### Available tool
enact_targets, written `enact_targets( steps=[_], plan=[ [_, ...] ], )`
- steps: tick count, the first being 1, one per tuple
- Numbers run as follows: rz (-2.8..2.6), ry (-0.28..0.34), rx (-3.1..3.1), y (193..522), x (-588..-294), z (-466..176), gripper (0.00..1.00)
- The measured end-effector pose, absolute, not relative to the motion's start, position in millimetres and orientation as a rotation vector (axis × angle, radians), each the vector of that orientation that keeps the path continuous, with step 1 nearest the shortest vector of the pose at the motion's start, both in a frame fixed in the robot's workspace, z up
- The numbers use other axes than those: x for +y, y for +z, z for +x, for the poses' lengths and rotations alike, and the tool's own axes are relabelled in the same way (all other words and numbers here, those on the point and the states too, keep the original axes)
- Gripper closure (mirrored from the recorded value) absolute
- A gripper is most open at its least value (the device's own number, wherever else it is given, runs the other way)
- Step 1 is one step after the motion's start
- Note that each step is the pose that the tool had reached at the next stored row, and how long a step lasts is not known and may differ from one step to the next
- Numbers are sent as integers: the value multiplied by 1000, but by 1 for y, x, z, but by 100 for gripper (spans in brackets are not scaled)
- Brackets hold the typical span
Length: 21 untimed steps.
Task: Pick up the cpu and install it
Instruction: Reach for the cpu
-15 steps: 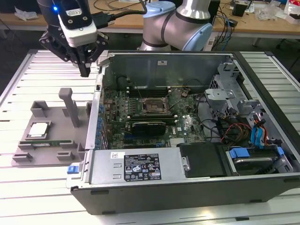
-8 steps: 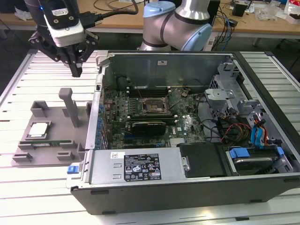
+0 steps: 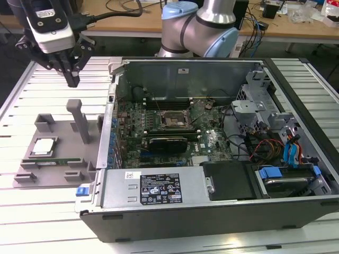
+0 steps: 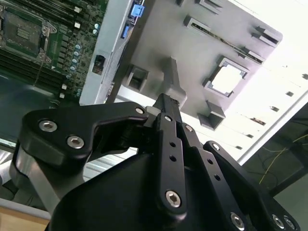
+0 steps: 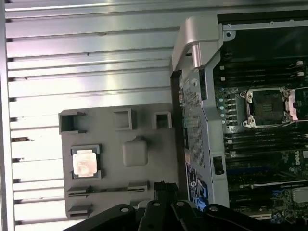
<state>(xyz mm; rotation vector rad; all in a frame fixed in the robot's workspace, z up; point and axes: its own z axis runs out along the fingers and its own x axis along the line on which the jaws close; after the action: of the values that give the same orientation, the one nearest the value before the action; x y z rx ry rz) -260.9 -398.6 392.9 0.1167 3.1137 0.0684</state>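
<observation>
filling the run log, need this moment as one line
gripper: shut, holding nothing, above tray | cpu: lying in tray | socket: empty

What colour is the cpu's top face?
The cpu top is silver-grey, best seen in the first wrist view.

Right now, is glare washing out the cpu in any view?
Second wrist view: yes, the cpu top is blown out to white, and so is the table past it. First wrist view: the cpu is pale with a warm sheen but still readable, and the table slats carry bright bands. Exterior view: the table slats are glaring and the cpu top is washed out to near white.
</observation>
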Motion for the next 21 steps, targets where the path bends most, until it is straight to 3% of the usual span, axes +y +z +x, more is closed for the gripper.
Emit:
enact_targets(
  steps=[21],
  plan=[
    [117, 68, 3114, 392, -398, -313, 89]
  ],
)
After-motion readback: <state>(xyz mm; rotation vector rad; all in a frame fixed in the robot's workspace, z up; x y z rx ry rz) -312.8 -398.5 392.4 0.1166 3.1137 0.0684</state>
